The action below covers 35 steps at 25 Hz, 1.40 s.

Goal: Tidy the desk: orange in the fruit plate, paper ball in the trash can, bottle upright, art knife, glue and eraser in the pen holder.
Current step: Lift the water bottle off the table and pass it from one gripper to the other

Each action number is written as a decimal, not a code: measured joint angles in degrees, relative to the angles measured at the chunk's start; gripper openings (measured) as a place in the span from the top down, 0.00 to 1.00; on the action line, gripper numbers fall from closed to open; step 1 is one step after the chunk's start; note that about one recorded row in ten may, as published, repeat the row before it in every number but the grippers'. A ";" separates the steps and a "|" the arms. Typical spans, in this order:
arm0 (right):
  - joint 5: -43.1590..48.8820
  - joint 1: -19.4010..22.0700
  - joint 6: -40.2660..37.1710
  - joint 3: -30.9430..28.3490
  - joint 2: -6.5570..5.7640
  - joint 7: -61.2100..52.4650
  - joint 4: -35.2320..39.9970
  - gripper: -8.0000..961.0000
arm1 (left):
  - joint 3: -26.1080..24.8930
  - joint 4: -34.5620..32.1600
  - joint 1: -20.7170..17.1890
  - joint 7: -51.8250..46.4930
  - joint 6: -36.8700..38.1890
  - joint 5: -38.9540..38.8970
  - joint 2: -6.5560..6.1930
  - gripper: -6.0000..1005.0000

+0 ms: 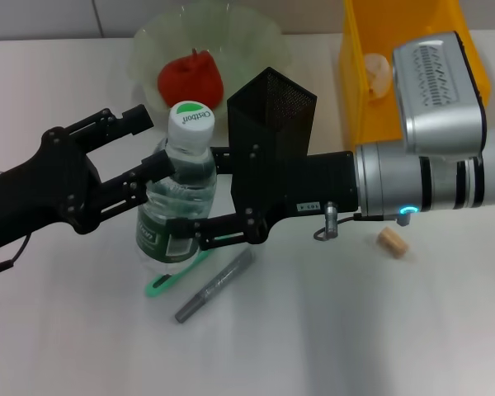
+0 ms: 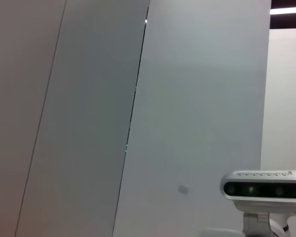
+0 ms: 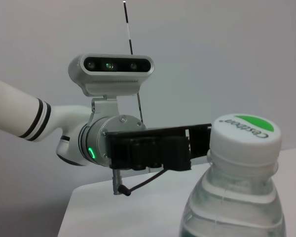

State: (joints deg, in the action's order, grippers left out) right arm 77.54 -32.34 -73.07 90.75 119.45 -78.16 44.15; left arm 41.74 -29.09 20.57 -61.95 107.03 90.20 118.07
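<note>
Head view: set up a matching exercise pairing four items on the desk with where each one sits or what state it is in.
Items:
1. bottle
2. red fruit
3. eraser
4. grey art knife

Places or states:
A. lying flat on the desk in front of the pen holder
B. inside the pale green fruit plate
C. upright between the fingers of the right end effector
D. loose on the desk below the right arm

Pairs: 1-C, 2-B, 3-D, 4-A
</note>
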 joint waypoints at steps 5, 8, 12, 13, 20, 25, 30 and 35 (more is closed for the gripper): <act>3.76 -0.12 -0.02 0.04 -0.19 -4.44 2.41 0.21 | 0.02 -1.08 -0.08 -0.42 -0.26 0.56 -0.27 0.34; 9.62 -0.15 0.02 0.04 -0.18 -9.17 6.34 0.21 | 0.02 -1.23 0.21 -0.63 -0.27 1.38 -0.42 0.34; 11.85 -0.16 0.03 0.03 -0.14 -11.32 8.65 0.21 | 0.04 -1.24 0.56 -1.09 -0.39 2.13 -0.60 0.34; 12.08 -0.16 0.02 0.00 -0.14 -11.61 9.12 0.21 | 0.05 -1.25 0.57 -1.16 -0.42 2.24 -0.60 0.34; 15.49 -0.33 -0.06 -0.03 -0.15 -14.72 12.92 0.21 | 0.06 -1.41 0.61 -1.24 -0.43 2.80 -0.77 0.34; 17.34 -0.89 0.05 0.40 -0.08 -16.12 14.35 0.21 | 0.10 -1.41 0.96 -1.44 -0.48 3.49 -0.89 0.34; 17.45 -1.67 0.07 0.47 -0.12 -16.28 14.39 0.21 | 0.10 -1.41 1.32 -1.96 -0.51 4.62 -1.03 0.34; 18.21 -2.63 0.56 0.48 -0.08 -16.89 14.14 0.21 | 0.10 -1.41 1.53 -1.97 -0.51 4.87 -1.07 0.34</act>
State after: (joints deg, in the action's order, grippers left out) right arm 95.75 -34.97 -72.51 91.24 119.37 -95.05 58.29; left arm 41.84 -30.50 22.10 -63.91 106.52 95.07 117.00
